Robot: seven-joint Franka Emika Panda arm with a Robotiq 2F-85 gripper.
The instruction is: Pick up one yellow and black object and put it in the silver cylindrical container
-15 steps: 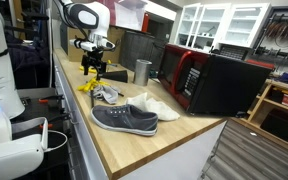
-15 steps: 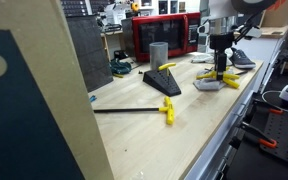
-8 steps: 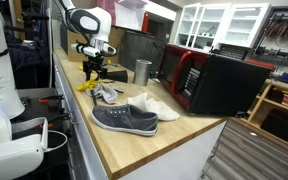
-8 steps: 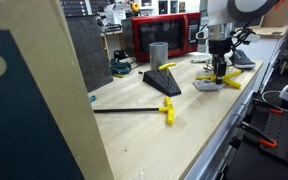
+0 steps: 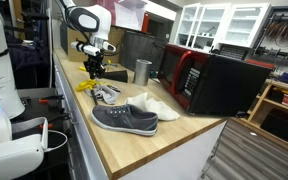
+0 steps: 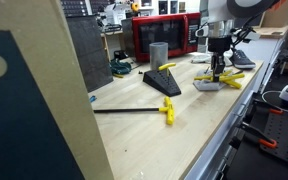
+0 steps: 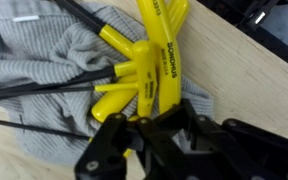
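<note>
Lying in a loose heap on a grey cloth (image 7: 39, 65), the yellow and black T-handle keys (image 7: 144, 65) sit directly under the claw (image 7: 144, 128), their handles bunched just ahead of its fingers. The cloth probably stops them from sliding apart. The claw hangs low over the heap, likely lined up on a single handle. Whether its fingers are apart or clamped on a key cannot be told. Lettering along one handle seems to read "BONDHUS". In an exterior view the silver cylindrical container (image 5: 142, 71) stands upright near the claw, off to one side, mouth up to receive a key.
</note>
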